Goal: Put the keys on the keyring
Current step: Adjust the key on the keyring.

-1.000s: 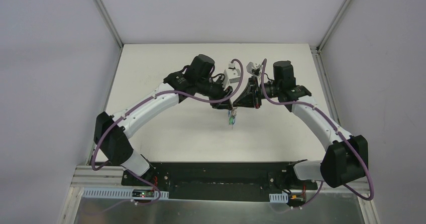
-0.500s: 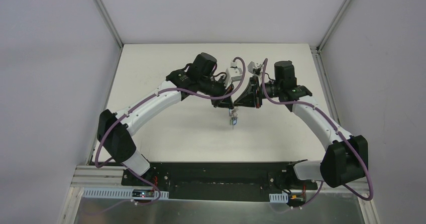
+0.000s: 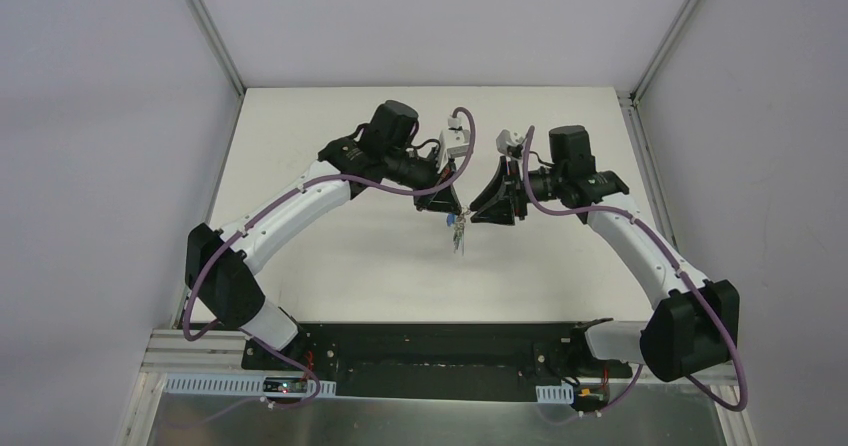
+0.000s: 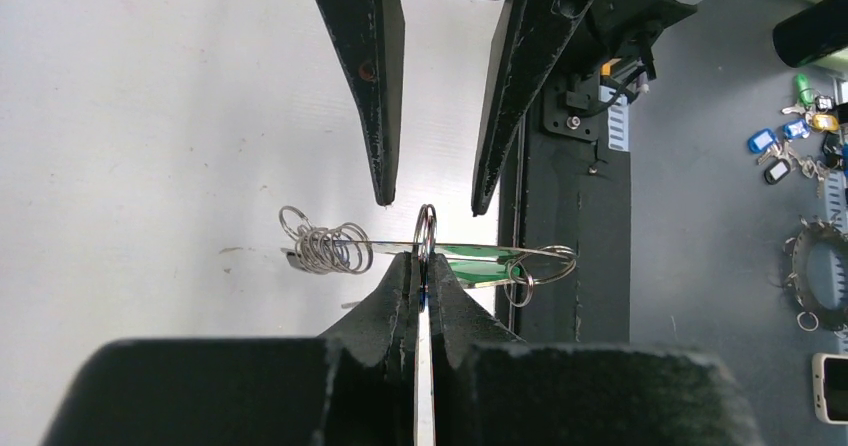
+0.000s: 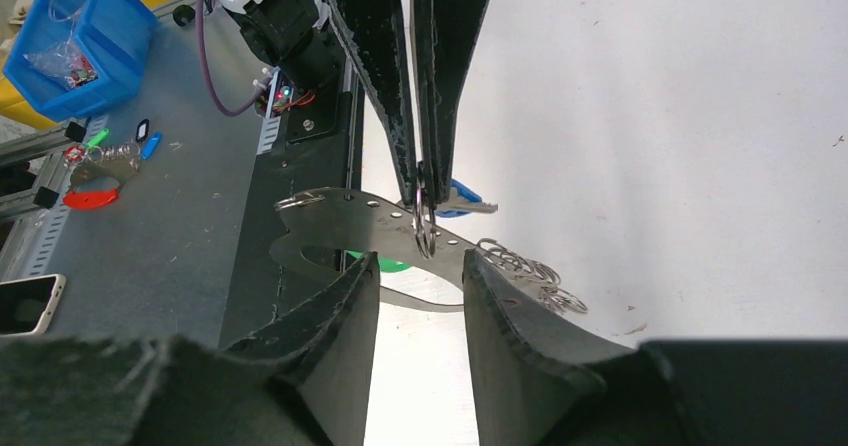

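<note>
- Where the two arms are bolted at the near edge, a black rail (image 3: 440, 341) runs across. Both arms reach away from it and bend inward to meet over the middle of the white surface (image 3: 340, 256).
- The keyring (image 5: 340, 221) hangs in the air between the two hands, clear of the surface. It is a flat, pale metal loop with a row of holes along one edge.
- A bunch of linked rings (image 4: 325, 249) dangles from one end of it.
- The green key (image 4: 480, 264) lies close along the keyring, only its head showing.
- The blue key (image 5: 462, 196) sits just beside the left fingertips, its silver blade sticking out sideways.
- Whether either key is threaded on cannot be told.
- The left hand (image 4: 425, 271) has its fingers pressed together, pinching a small metal ring at the keyring's holed edge.
- The right hand (image 5: 420, 266) faces it, fingers spread, one tip on either side of that pinched ring and near the keyring. Whether they touch it cannot be told.
- Beyond the hands the surface runs on to its far edge, where pale walls (image 3: 420, 16) rise.
</note>
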